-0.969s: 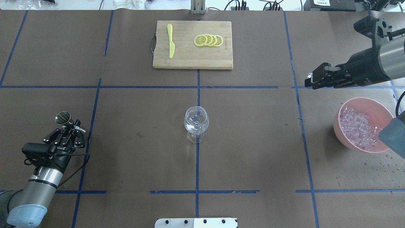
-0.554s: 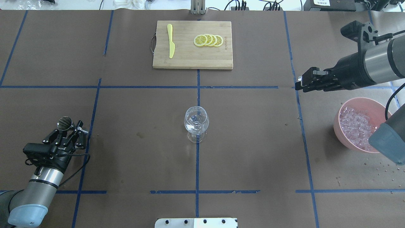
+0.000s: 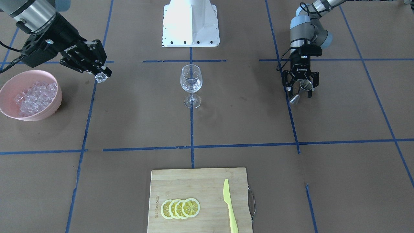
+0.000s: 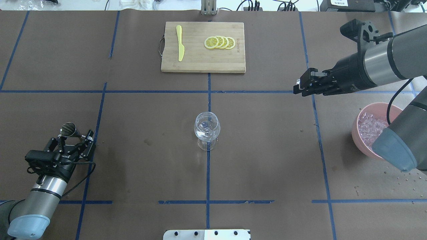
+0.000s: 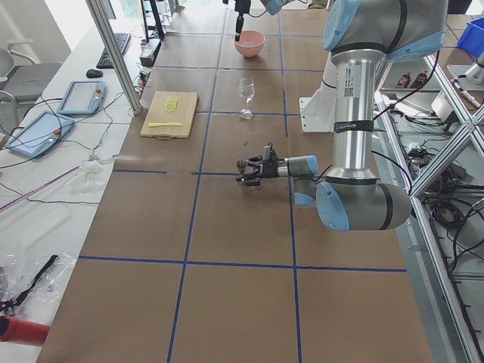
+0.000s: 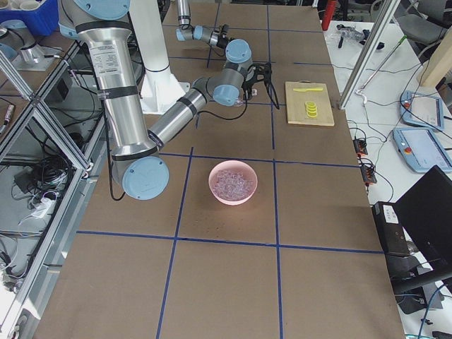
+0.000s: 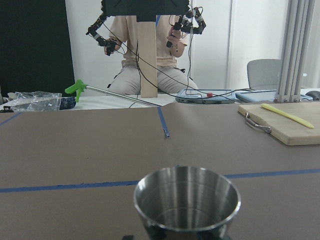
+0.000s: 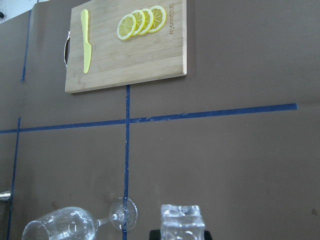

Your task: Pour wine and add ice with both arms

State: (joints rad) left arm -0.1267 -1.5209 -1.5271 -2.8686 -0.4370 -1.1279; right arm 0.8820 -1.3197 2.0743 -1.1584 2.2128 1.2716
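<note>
A clear stemmed wine glass (image 4: pixel 207 130) stands upright at the table's centre and also shows in the front view (image 3: pixel 191 83). My right gripper (image 4: pixel 298 87) is shut on one clear ice cube (image 3: pixel 101 77), held in the air right of the glass and left of the pink bowl (image 4: pixel 358 135). The cube also shows in the right wrist view (image 8: pixel 183 222). The bowl holds a pile of ice (image 3: pixel 32 94). My left gripper (image 4: pixel 75 137) is opening around a steel jigger (image 4: pixel 68 128), low over the table at the near left. The jigger's open mouth shows at the bottom of the left wrist view (image 7: pixel 186 200).
A bamboo cutting board (image 4: pixel 202 61) lies at the far middle with lemon slices (image 4: pixel 220 42) and a yellow plastic knife (image 4: pixel 180 43) on it. The white robot base (image 3: pixel 190 22) stands at the near edge. Small specks (image 4: pixel 403 176) are scattered near the bowl.
My right arm has swung left, away from the bowl and toward the glass, carrying the ice cube. My left gripper has begun to open around the jigger.
</note>
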